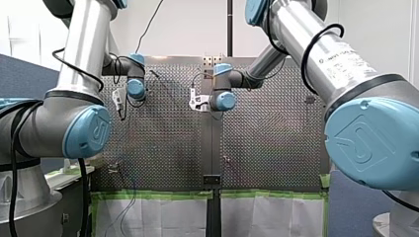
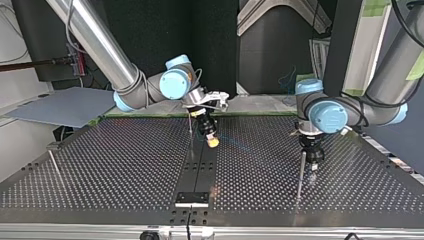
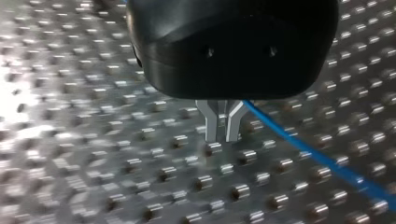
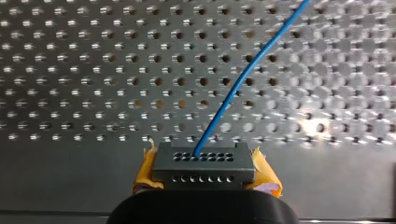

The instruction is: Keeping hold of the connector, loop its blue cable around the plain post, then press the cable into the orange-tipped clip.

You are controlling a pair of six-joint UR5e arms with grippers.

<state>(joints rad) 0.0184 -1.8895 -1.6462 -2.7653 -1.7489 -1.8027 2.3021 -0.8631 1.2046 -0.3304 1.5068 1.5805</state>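
perforated table (image 2: 100, 165); right fingers (image 4: 267, 181) clamp connector (image 4: 204, 164), left fingers (image 3: 211, 123) pinch blue cable (image 3: 327, 160).

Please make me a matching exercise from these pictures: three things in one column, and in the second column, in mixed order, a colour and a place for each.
Things:
1. connector
2. cable
3. left pincer

Colour and place:
A. black body, close above the perforated table
B. dark grey, clamped in my right pincer, yellow pads on both its sides
C. blue, comes out of a hole in the connector's face

Right pairs: 1-B, 2-C, 3-A.
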